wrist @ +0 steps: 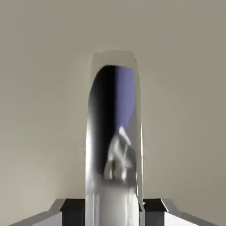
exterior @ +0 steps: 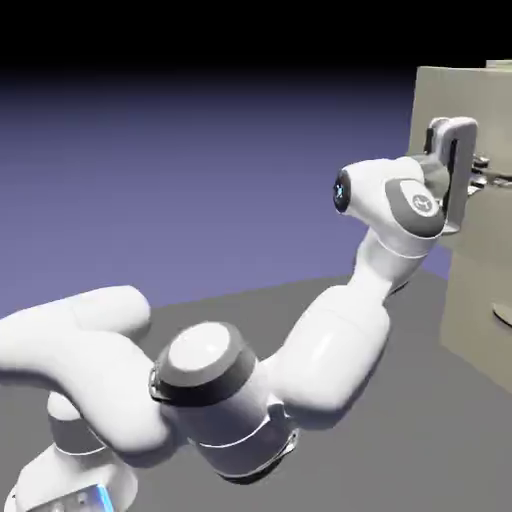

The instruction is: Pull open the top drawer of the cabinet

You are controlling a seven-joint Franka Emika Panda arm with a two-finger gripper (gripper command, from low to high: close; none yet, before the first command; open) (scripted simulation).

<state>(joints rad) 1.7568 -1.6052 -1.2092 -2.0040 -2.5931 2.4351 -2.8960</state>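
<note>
- Closed with the gripper [exterior: 480, 177] on the bar handle [wrist: 114, 145] — one fingertip [wrist: 73, 212] against each long side in the hand view.
- Directly ahead of the palm, running lengthwise from the hand view's bottom edge towards its top; in the exterior view, roughly level, crosswise to the line between the tips, one above and one below.
- Just beyond the handle, facing the hand: the top drawer [wrist: 42, 110], high on the cabinet [exterior: 475, 285], at the exterior view's right.
- To be drawn, by the look of it, straight back from the front, towards the exterior view's left, without twisting — likely to slip along the smooth bar if pulled askew.
- Hard to make out: handle ends, one cut off at the hand view's bottom; mirror-like glare over the bar; drawer edges, outside the hand view; pads, partly hidden behind the hand in the exterior view.
</note>
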